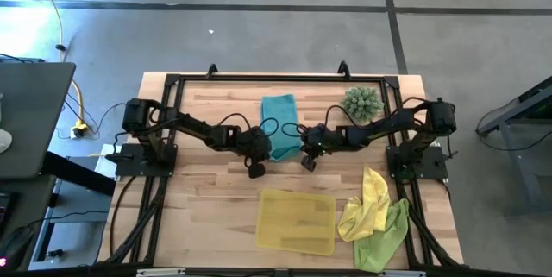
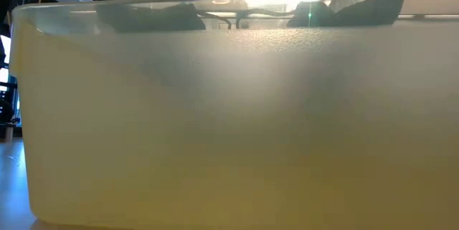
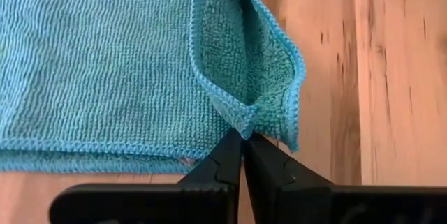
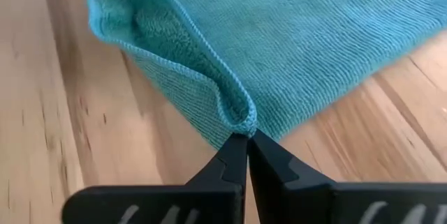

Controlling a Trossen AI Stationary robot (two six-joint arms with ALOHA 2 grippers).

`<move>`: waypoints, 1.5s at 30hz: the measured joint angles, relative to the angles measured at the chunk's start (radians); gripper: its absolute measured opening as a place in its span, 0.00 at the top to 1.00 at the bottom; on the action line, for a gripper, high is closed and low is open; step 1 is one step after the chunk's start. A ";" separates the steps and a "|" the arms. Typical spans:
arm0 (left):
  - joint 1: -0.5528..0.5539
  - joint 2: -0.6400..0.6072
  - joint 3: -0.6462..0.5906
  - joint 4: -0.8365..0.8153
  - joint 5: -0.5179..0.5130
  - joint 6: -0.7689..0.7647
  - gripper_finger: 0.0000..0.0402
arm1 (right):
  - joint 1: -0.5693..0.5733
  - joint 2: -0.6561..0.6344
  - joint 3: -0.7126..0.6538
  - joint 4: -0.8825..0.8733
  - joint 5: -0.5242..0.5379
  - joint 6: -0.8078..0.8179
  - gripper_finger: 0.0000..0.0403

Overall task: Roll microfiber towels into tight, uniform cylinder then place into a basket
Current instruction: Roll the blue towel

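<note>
The teal towel [image 1: 279, 126] lies flat at the table's middle, far of the yellow basket [image 1: 297, 222]. My left gripper [image 1: 262, 153] and my right gripper [image 1: 300, 151] are at the towel's near edge, one at each corner, both shut on it. The raised edge shows in the left wrist view [image 3: 237, 77] and in the right wrist view [image 4: 188, 56]. The yellow towel [image 1: 369, 201] and the lime green towel [image 1: 384, 236] lie crumpled together at the near right. In the low view the basket's wall [image 2: 229, 130] fills the picture and hides the grippers. My left gripper pinches the teal towel's near left corner [image 3: 246, 121] between its two fingertips. The cloth there is bunched into a raised fold, while the rest of the towel lies flat on the table. My right gripper pinches the teal towel's near right corner [image 4: 242, 121] between its two fingertips, at a folded hem. The edge rises from the table in a loose curl [image 4: 174, 35] running toward the other gripper, and the rest of the towel lies flat.
A spiky green plant [image 1: 361, 103] stands at the far right, close to my right arm. The basket sits at the near edge, just near of both grippers. Bare wood lies to the towel's left and right.
</note>
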 joint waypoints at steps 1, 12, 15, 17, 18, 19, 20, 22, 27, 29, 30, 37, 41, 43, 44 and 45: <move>0.000 0.000 0.000 -0.001 -0.001 -0.014 0.99 | -0.002 0.000 0.004 -0.005 0.000 0.012 1.00; 0.026 -0.001 0.001 0.000 -0.006 -0.209 0.99 | -0.012 0.009 0.006 -0.045 0.004 0.095 1.00; 0.033 -0.001 0.001 0.000 -0.006 -0.238 0.99 | -0.012 0.025 0.006 -0.041 0.004 0.095 1.00; 0.033 -0.001 0.001 0.000 -0.006 -0.241 0.99 | -0.012 0.036 0.007 -0.037 0.007 0.095 1.00; 0.033 -0.001 0.001 -0.001 -0.006 -0.241 0.99 | -0.012 0.039 0.008 -0.035 0.009 0.095 1.00; 0.033 -0.001 0.001 -0.001 -0.006 -0.241 0.99 | -0.012 0.041 0.008 -0.035 0.015 0.095 1.00; 0.033 -0.002 0.001 -0.002 -0.006 -0.241 0.99 | -0.011 0.042 0.008 -0.035 0.022 0.095 1.00; 0.033 -0.013 0.001 -0.006 -0.006 -0.241 0.99 | -0.011 0.043 0.008 -0.034 0.035 0.094 1.00; 0.032 -0.061 0.002 -0.048 -0.113 -0.241 0.99 | -0.011 0.046 0.008 -0.025 0.053 0.093 1.00; 0.036 -0.077 0.003 -0.090 -0.156 -0.241 0.99 | -0.012 0.048 0.007 -0.011 0.059 0.093 1.00; 0.039 -0.079 0.003 -0.105 -0.156 -0.242 0.99 | -0.012 0.048 0.007 -0.003 0.059 0.092 1.00; 0.043 -0.064 0.003 -0.126 -0.180 -0.301 0.99 | -0.012 0.048 0.006 0.035 0.058 0.092 1.00; 0.067 -0.064 0.003 -0.126 -0.184 -0.359 0.99 | -0.012 0.048 0.006 0.040 0.059 0.092 1.00; 0.078 -0.064 0.003 -0.126 -0.184 -0.395 0.99 | -0.012 0.048 0.006 0.044 0.063 0.092 1.00; 0.082 -0.064 0.003 -0.126 -0.182 -0.413 0.99 | -0.012 0.048 0.006 0.048 0.065 0.091 1.00; 0.085 -0.064 0.003 -0.126 -0.176 -0.430 0.99 | -0.012 0.048 0.006 0.051 0.067 0.092 1.00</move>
